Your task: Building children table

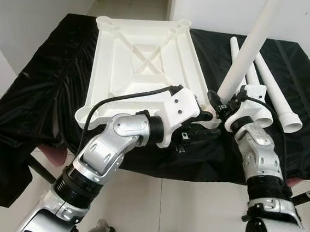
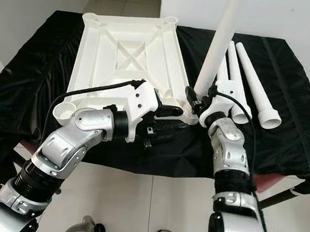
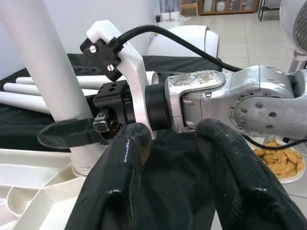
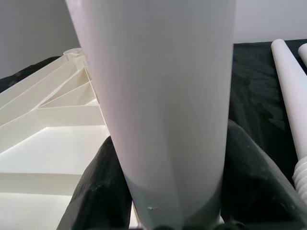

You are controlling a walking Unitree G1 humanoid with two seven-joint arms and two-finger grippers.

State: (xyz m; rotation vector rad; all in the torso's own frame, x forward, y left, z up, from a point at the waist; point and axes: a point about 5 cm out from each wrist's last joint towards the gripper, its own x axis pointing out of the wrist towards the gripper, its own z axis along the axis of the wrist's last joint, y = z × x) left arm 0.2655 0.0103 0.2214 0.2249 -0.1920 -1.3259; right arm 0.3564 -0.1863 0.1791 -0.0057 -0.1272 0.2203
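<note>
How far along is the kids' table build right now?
Early on. The white tabletop lies upside down on the black cloth, and none of its corner sockets looks finished. The right gripper is shut on one leg, standing it in the near right corner socket; the left gripper waits open beside it. The spare legs lie on the cloth.

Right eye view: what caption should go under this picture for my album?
Right gripper stands a white table leg at the upside-down tabletop's corner, left gripper beside.
</note>
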